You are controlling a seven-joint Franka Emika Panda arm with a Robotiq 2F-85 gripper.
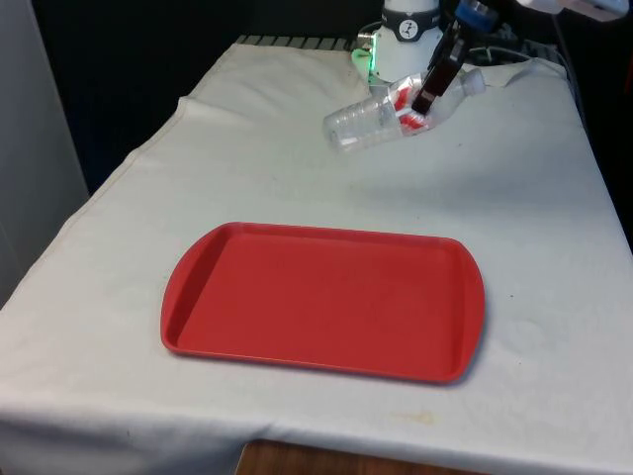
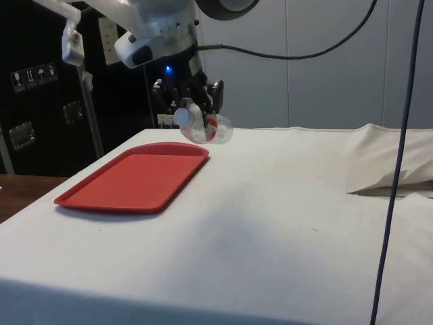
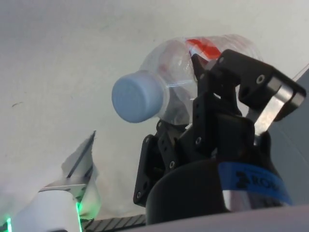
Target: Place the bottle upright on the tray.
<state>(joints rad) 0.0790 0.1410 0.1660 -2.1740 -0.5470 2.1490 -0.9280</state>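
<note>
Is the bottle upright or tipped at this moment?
Tipped. The bottle lies nearly sideways in the gripper, above the cloth, not yet over the tray.

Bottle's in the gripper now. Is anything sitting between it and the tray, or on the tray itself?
Nothing visible. The gripper holds the bottle tilted above the white cloth. The stretch of cloth between it and the red tray is bare, and so is the tray's surface.

a white cloth [image 1: 297,178] covers the table, creased and bunched into a raised fold [image 2: 389,162] near one edge in the side view. the bare wooden table edge [image 1: 326,460] peeks out under the cloth's near hem. dark cables [image 2: 399,135] hang down in the side view.
</note>
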